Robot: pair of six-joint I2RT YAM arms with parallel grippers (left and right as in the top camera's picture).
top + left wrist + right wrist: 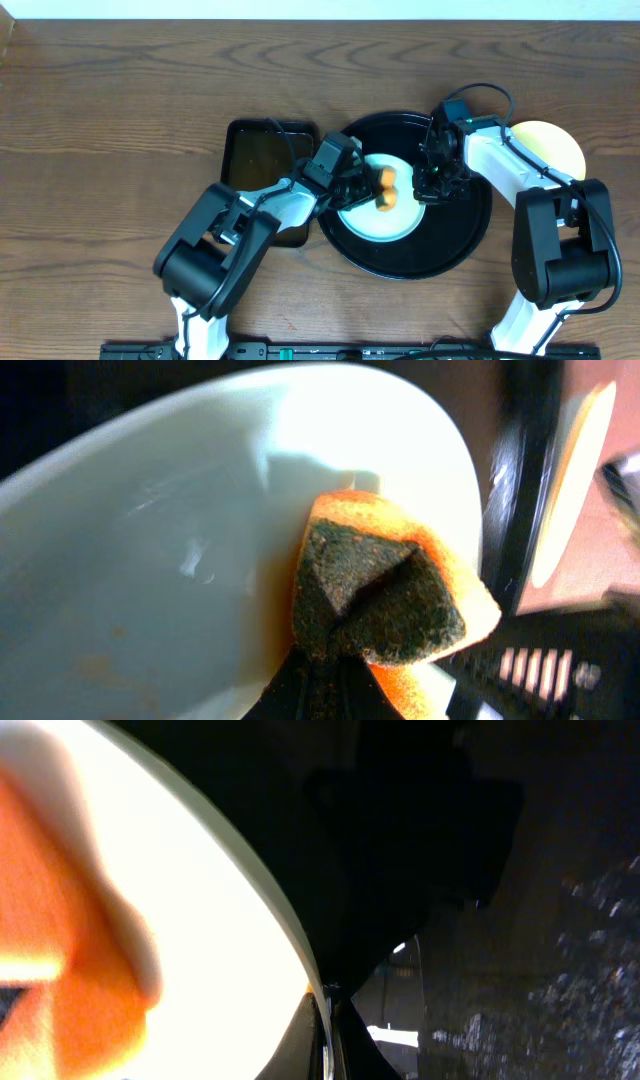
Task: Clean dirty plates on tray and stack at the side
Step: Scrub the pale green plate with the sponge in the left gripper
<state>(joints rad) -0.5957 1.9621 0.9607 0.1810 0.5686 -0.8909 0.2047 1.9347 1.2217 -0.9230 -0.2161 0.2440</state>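
A pale mint-blue plate [385, 218] lies in the large black tray [462, 238]. My left gripper [372, 187] is shut on an orange sponge [386, 189] with a dark green scrub face [375, 595] and presses it on the plate [150, 560], beside an orange-brown smear. My right gripper [432, 186] is shut on the plate's right rim [300, 960]. A pale yellow plate [555, 148] lies on the table right of the tray. Another plate may lie under the mint one; I cannot tell.
A smaller rectangular dark tray [262, 160] sits left of the black tray, partly under my left arm. The wooden table runs wide at the back and far left.
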